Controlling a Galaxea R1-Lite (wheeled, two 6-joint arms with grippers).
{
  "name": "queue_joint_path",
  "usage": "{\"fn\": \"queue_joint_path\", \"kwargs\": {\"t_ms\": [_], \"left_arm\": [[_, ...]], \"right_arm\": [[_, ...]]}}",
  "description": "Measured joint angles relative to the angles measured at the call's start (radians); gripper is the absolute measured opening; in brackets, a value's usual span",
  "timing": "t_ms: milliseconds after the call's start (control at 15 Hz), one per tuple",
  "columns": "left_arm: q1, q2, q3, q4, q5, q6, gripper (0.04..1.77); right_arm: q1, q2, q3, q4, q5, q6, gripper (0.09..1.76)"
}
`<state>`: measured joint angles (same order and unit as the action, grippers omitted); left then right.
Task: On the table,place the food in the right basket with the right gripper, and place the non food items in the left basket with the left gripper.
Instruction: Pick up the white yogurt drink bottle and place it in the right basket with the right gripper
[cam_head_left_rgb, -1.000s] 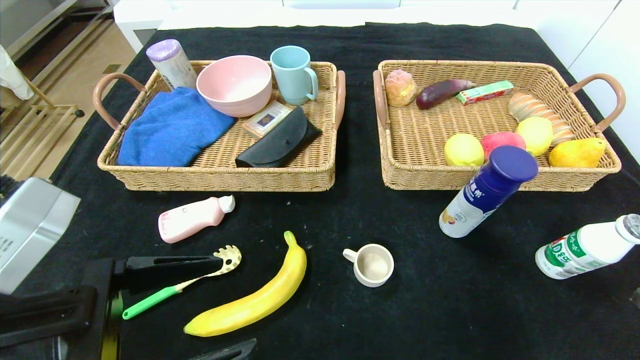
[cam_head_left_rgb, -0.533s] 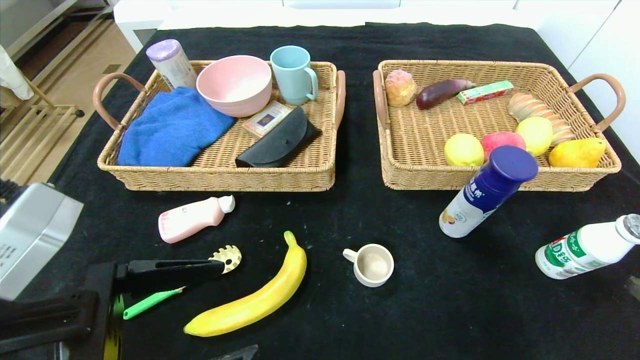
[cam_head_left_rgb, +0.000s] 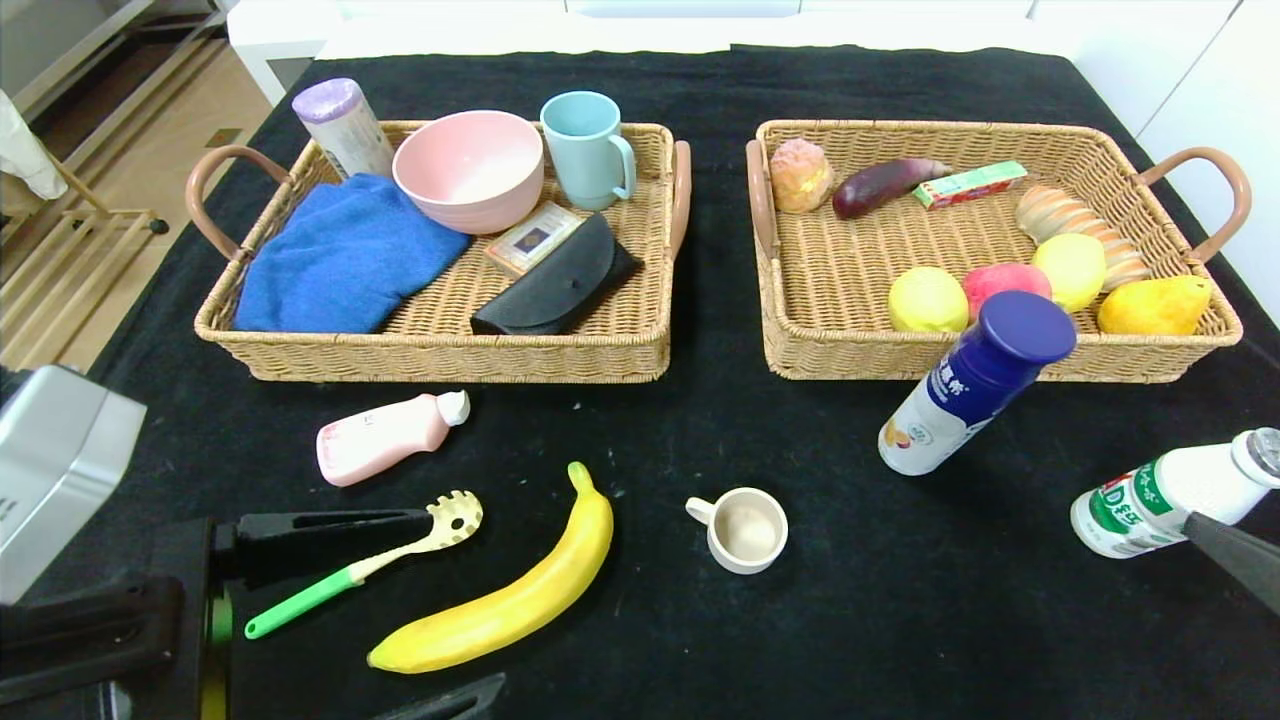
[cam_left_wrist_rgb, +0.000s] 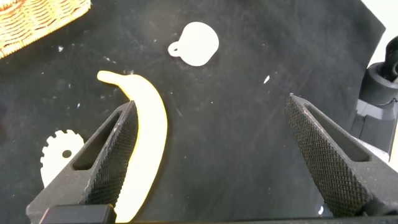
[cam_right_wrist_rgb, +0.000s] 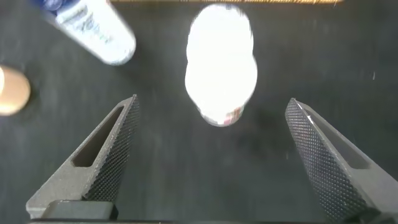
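Note:
On the black table lie a pink bottle (cam_head_left_rgb: 385, 437), a green-handled pasta spoon (cam_head_left_rgb: 365, 567), a banana (cam_head_left_rgb: 515, 595), a small cream cup (cam_head_left_rgb: 745, 530), a blue-capped bottle (cam_head_left_rgb: 975, 385) and a white bottle with a green label (cam_head_left_rgb: 1170, 495). My left gripper (cam_left_wrist_rgb: 211, 99) is open and empty above the table, with the banana (cam_left_wrist_rgb: 146, 134) by one finger and the spoon's head (cam_left_wrist_rgb: 59, 155) beside it. My right gripper (cam_right_wrist_rgb: 212, 99) is open and empty just short of the white bottle (cam_right_wrist_rgb: 221, 62). One of its fingers (cam_head_left_rgb: 1235, 555) shows at the head view's right edge.
The left basket (cam_head_left_rgb: 440, 340) holds a blue cloth, pink bowl, blue mug, black case, card and canister. The right basket (cam_head_left_rgb: 830, 290) holds fruit, bread, an eggplant and a box. The blue-capped bottle (cam_right_wrist_rgb: 93, 28) stands close to the right basket's front wall.
A finger of my right gripper has come into the head view beside the white bottle. My left gripper shifted slightly, uncovering the spoon. The objects have not moved.

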<state>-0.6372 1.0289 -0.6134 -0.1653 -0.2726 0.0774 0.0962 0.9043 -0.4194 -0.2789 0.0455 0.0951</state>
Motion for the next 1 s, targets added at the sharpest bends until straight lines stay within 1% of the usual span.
{"fn": "queue_joint_path", "kwargs": {"t_ms": [67, 333, 467, 533, 600, 733, 1000], "left_arm": [[0.0, 0.0, 0.001, 0.0, 0.0, 0.0, 1.72], [0.0, -0.001, 0.004, -0.002, 0.001, 0.0, 1.72], [0.0, -0.005, 0.003, -0.002, 0.001, 0.001, 1.72], [0.0, -0.008, 0.003, -0.001, 0.0, 0.001, 1.72], [0.0, -0.009, 0.003, -0.001, 0.0, 0.002, 1.72], [0.0, -0.01, 0.003, -0.001, 0.0, 0.002, 1.72], [0.0, -0.014, 0.004, 0.0, 0.001, 0.008, 1.72]], "right_arm": [[0.0, 0.023, 0.006, -0.029, -0.004, 0.001, 1.71], [0.0, 0.09, 0.014, -0.068, -0.02, 0.029, 1.71], [0.0, 0.127, 0.023, -0.142, -0.036, 0.037, 1.71], [0.001, 0.148, 0.029, -0.185, -0.069, 0.038, 1.71], [0.011, 0.171, 0.038, -0.243, -0.103, 0.038, 1.71], [0.04, 0.207, 0.059, -0.309, -0.126, 0.04, 1.71], [0.055, 0.241, 0.069, -0.315, -0.128, 0.045, 1.71]]}}
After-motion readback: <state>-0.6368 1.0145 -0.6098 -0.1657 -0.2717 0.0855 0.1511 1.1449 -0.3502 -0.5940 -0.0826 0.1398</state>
